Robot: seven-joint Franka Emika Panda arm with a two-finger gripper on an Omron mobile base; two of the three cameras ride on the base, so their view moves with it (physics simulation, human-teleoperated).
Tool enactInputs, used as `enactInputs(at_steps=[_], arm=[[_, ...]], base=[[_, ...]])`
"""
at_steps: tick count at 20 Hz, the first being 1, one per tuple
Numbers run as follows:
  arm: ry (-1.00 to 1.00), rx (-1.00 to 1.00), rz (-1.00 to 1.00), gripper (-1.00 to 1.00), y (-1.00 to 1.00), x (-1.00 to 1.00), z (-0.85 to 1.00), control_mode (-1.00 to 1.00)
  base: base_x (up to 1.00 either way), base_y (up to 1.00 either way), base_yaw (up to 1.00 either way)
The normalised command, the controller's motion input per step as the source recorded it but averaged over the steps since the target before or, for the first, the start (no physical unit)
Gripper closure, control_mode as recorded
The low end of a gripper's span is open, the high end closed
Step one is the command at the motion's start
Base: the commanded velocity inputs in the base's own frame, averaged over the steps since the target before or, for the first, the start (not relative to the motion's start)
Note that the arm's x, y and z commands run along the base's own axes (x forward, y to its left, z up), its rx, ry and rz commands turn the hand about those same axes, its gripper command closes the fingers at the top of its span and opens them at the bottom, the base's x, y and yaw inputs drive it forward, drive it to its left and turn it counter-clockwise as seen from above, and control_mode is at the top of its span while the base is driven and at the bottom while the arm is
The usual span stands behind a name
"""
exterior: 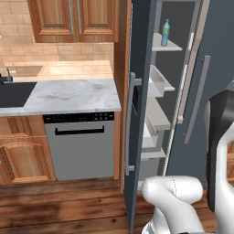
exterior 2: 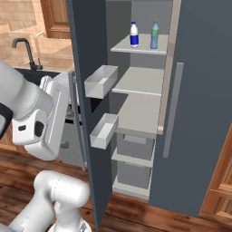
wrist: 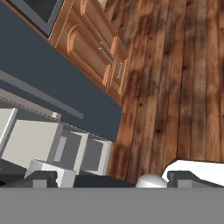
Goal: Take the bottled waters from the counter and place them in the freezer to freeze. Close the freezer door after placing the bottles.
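Tool spread, both bottles on freezer's top shelf

Tool (wrist: 107, 177) fingers apart, grasping nothing, over wooden floor (wrist: 175, 87). Clear bottle (exterior 2: 134, 35) and pale blue bottle (exterior 2: 155, 35) upright, side by side near top shelf (exterior 2: 140, 47) front edge. Freezer door (exterior 2: 86, 99) stands open. Tabletop (exterior: 73, 95) bare.

clear bottle (exterior 2: 134, 35) label unreadable | freezer door (exterior: 137, 114) hides shelf ends, top cropped

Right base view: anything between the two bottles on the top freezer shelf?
Nothing. In the right base view the clear bottle and the pale blue bottle stand upright side by side on the top shelf, apart, with only bare shelf in the gap.
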Motion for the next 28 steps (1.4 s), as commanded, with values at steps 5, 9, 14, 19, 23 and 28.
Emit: enactInputs(at_steps=[5, 9, 14, 19, 23, 28], arm=[[0.00, 0.00, 0.00, -1.00, 0.00, 0.00, 0.00, -1.00], [0.00, 0.00, 0.00, -1.00, 0.00, 0.00, 0.00, -1.00], [0.00, 0.00, 0.01, -1.00, 0.14, -0.12, 0.00, -1.00], [0.00, -0.23, 0.15, -1.00, 0.99, -0.13, 0.00, -1.00], [0.00, -0.33, 0.14, -1.00, 1.00, -0.01, 0.00, -1.00], [0.00, -0.31, 0.04, -1.00, 1.00, 0.13, 0.00, -1.00]], base=[[0.00, 0.00, 0.00], [0.00, 0.00, 0.00], [0.00, 0.00, 0.00], [0.00, 0.00, 0.00], [0.00, 0.00, 0.00], [0.00, 0.00, 0.00]])
